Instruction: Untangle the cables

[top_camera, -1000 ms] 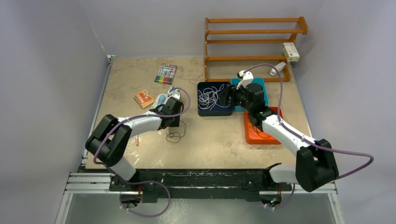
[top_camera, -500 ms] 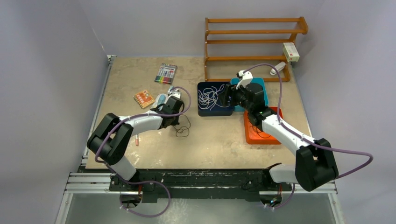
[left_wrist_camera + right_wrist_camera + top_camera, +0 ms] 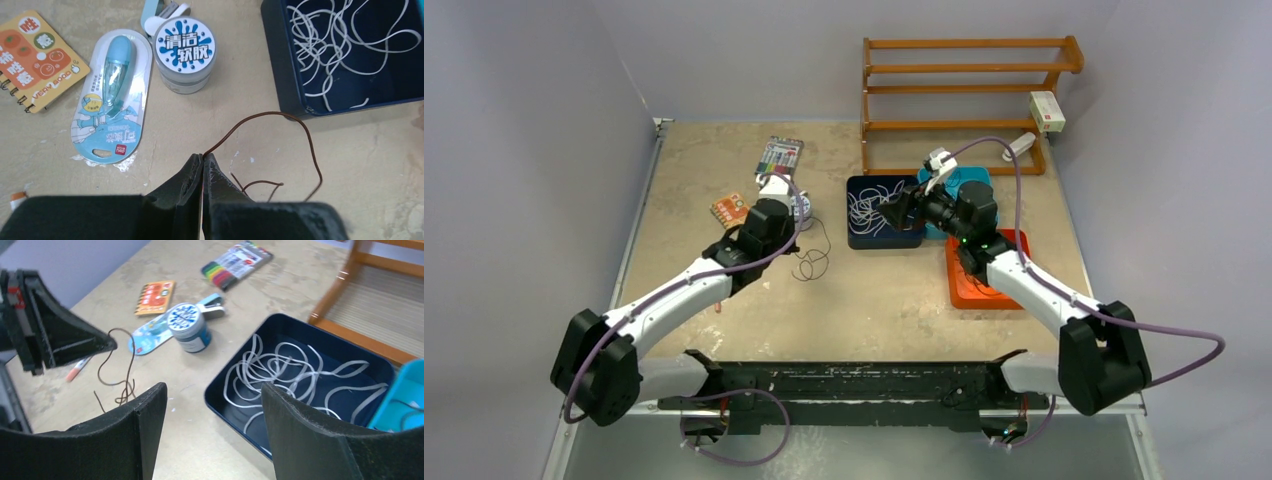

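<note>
A thin dark brown cable [image 3: 306, 135] curls in loops on the table [image 3: 894, 310]. One end rises into my left gripper [image 3: 204, 158], which is shut on it well above the surface. From above, that gripper [image 3: 799, 225] hangs beside the loose coil [image 3: 809, 264]. Several white cables [image 3: 871, 208] lie tangled in a navy box [image 3: 856, 238], also seen as white cables [image 3: 285, 365] in the right wrist view. My right gripper [image 3: 212, 387] is open and holds nothing, hovering over the box. More dark cable [image 3: 980, 282] lies in an orange tray [image 3: 956, 292].
A white jar [image 3: 184, 54], a blue packaged tool [image 3: 111, 95] and an orange notebook [image 3: 35, 57] lie left of the navy box. A marker pack [image 3: 779, 157] sits further back. A teal tray [image 3: 972, 180] and a wooden rack [image 3: 964, 90] stand behind. An orange-tipped pen [image 3: 717, 300] lies near left.
My left gripper has shut on the brown cable's end and lifted it, its arm stretching out toward the jar. The coil has shifted slightly right. The right gripper edged left over the box.
</note>
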